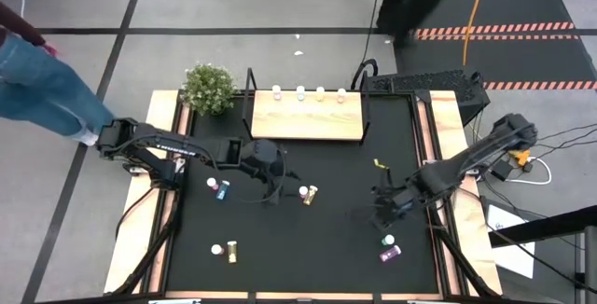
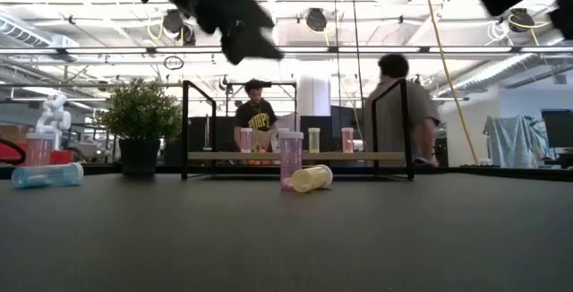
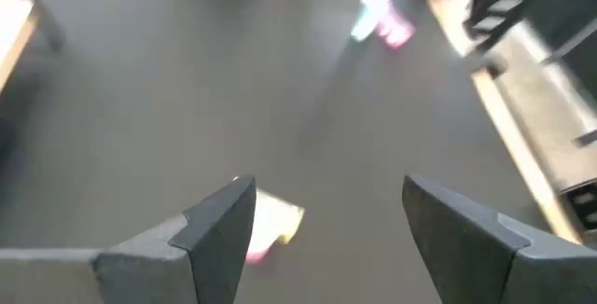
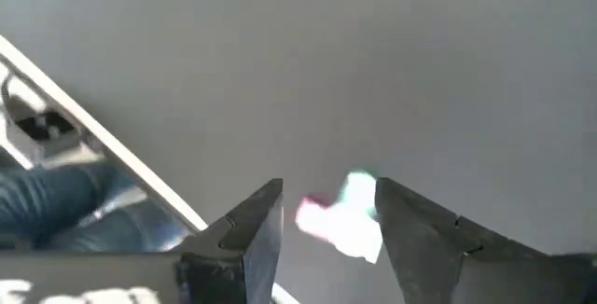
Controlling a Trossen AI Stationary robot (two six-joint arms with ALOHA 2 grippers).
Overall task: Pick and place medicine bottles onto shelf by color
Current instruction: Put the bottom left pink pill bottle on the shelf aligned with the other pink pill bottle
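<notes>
**Black mat, bottles scattered, both grippers empty**

Black matting covers the table (image 1: pixel 308 248); beyond it lie a grey floor, striped tape and people. The left gripper (image 1: pixel 272 192) hangs spread, holding nothing, a pink and a yellow bottle (image 1: pixel 308 195) just beside it. The right gripper (image 1: pixel 382 213) is parted too, above a teal-pink pair (image 1: pixel 388 248). Four bottles stand on the shelf (image 1: pixel 306 117), beyond both, a plant (image 1: pixel 208 88) beside it.

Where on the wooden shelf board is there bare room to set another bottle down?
The light wooden shelf is bare along its front half, toward the black mat. Its back edge is crowded: four small white-capped bottles stand in a row there. Both ends of that row, by the black corner posts, look free.
</notes>
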